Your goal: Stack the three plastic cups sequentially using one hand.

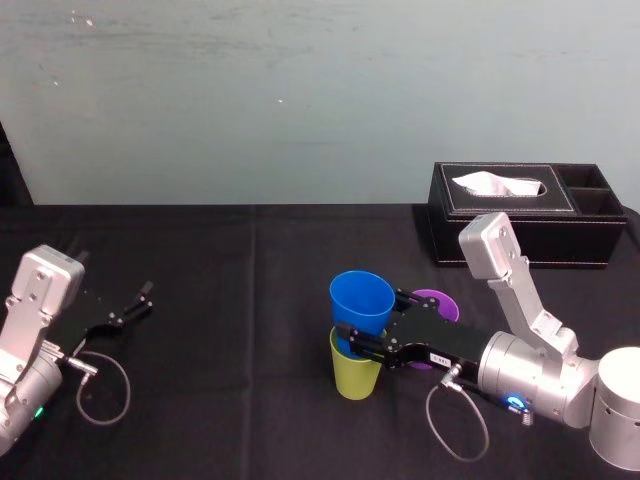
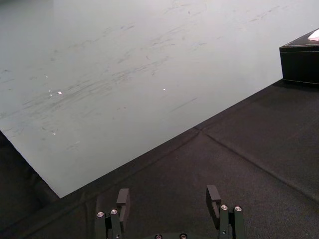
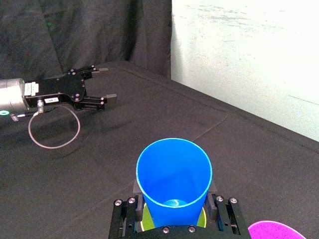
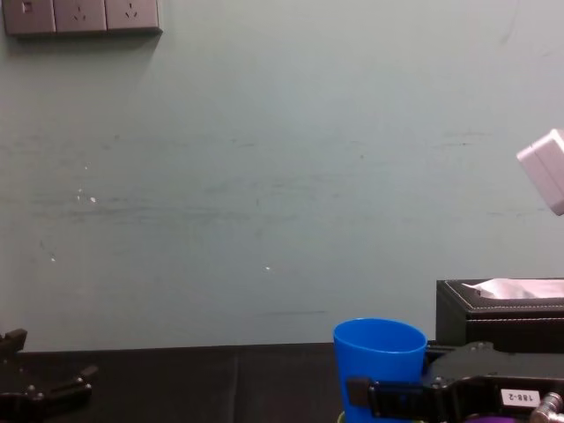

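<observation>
My right gripper (image 1: 352, 338) is shut on the blue cup (image 1: 361, 300), one finger on each side of its lower part. The blue cup stands upright, and its base sits inside the yellow-green cup (image 1: 356, 376) on the table. In the right wrist view the blue cup (image 3: 174, 184) stands between the fingers (image 3: 130, 206), with the yellow-green rim (image 3: 145, 220) showing below it. The purple cup (image 1: 437, 302) stands just behind the gripper, its rim (image 3: 275, 231) at the view's corner. My left gripper (image 1: 135, 300) is held open above the table at far left, holding nothing.
A black tissue box (image 1: 520, 215) stands at the back right against the wall. A looped cable (image 1: 105, 390) lies by the left arm. Black cloth (image 1: 250, 300) covers the table between the two arms.
</observation>
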